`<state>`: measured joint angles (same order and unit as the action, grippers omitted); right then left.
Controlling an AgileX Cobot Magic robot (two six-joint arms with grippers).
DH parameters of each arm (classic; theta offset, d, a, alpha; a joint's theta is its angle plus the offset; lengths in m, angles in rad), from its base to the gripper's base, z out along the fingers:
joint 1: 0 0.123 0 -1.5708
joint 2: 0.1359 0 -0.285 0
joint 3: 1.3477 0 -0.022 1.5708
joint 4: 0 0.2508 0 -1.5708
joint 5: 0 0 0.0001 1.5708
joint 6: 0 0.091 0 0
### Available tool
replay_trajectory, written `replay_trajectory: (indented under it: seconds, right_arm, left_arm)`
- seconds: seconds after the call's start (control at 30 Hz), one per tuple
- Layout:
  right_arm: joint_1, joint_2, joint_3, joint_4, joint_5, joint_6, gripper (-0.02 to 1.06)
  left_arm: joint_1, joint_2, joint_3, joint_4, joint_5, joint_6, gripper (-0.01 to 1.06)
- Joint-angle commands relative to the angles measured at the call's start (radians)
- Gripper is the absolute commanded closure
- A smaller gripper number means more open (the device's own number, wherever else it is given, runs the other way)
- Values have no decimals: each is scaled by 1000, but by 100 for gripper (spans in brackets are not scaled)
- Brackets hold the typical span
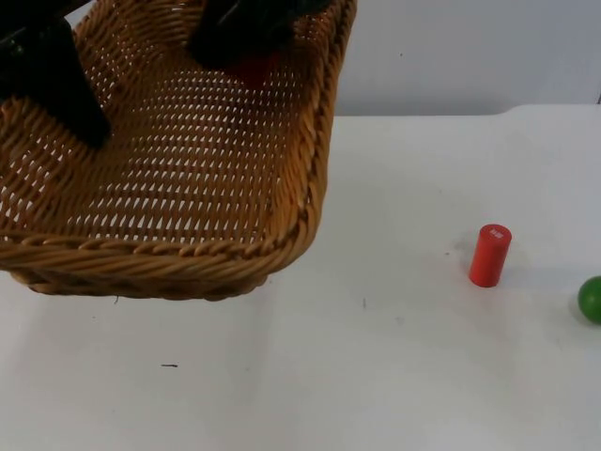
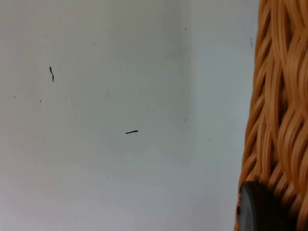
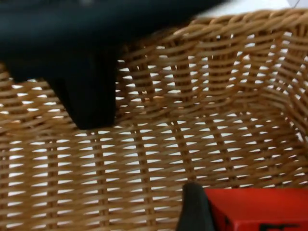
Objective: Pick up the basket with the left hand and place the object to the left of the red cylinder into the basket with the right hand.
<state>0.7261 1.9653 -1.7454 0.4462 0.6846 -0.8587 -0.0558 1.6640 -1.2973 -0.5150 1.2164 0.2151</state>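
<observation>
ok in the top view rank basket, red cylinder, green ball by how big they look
1. basket, by far the largest, though lifted nearer the camera
2. red cylinder
3. green ball, cut by the picture's edge, so unsure

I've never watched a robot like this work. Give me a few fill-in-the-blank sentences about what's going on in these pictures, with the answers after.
1. The left gripper holds the wicker basket by its ____.
2. The right gripper holds a ____ block over the inside of the basket.
3. The red cylinder stands ____ on the white table.
4. Right of the cylinder, at the picture's edge, lies a ____ ball.

Answers: rim; red; upright; green
</observation>
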Motion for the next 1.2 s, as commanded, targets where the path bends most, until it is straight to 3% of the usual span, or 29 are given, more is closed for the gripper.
replay_trajectory:
  seconds: [0.0,0.2,0.4,0.57,0.73,1.17]
  right_arm:
    - [5,7,-3,33,-23,6,105]
    - [5,10,-3,38,-25,6,96]
    - [5,10,-3,34,-24,6,52]
    - [5,10,-3,29,-31,36,37]
    - [5,6,-3,27,-30,36,30]
    - [1,-106,-3,20,29,49,30]
  left_arm:
    - [0,-8,-1,-28,5,-4,105]
    - [0,-8,-1,-25,5,-4,105]
    - [0,-8,-1,-25,5,-4,105]
    - [0,-8,-1,-25,5,0,105]
    - [0,-8,-1,-25,5,0,105]
    - [0,-8,-1,-24,5,9,105]
